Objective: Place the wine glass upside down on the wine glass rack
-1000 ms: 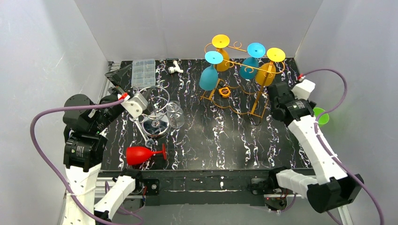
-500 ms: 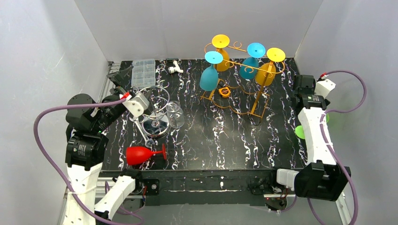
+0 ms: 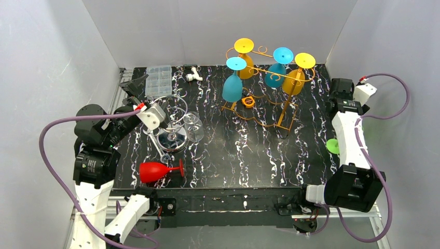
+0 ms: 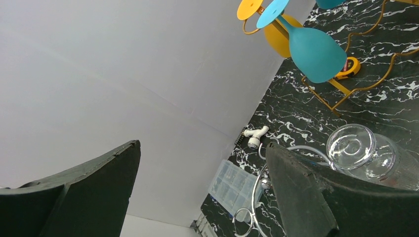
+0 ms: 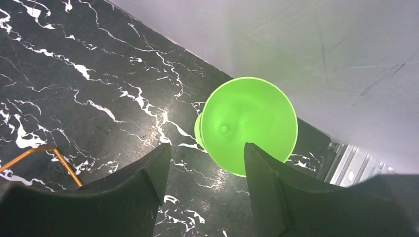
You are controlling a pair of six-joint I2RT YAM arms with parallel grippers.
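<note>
The orange wire rack (image 3: 265, 112) stands at the back of the table, with two blue glasses (image 3: 231, 85) and two yellow glasses (image 3: 294, 79) hanging on it upside down. A green wine glass (image 5: 248, 124) sits at the table's right edge near the wall. Its open bowl faces the right wrist camera and hides most of the foot. My right gripper (image 5: 207, 150) hovers over it, open, its fingers short of the bowl and holding nothing. From above, only a green part (image 3: 332, 146) shows beside the right arm. My left gripper (image 4: 202, 148) is wide open and empty, raised at the left.
A red wine glass (image 3: 155, 170) lies on its side at the front left. A chrome stand (image 3: 174, 137) and a clear glass (image 3: 193, 126) stand by the left arm. At the back are a plastic box (image 3: 158, 79) and a white fitting (image 3: 194, 75). A tape measure (image 3: 248, 100) lies under the rack.
My right arm has swung away from the rack toward the right wall and drawn back, and its jaws have narrowed. The left arm has hardly moved.
</note>
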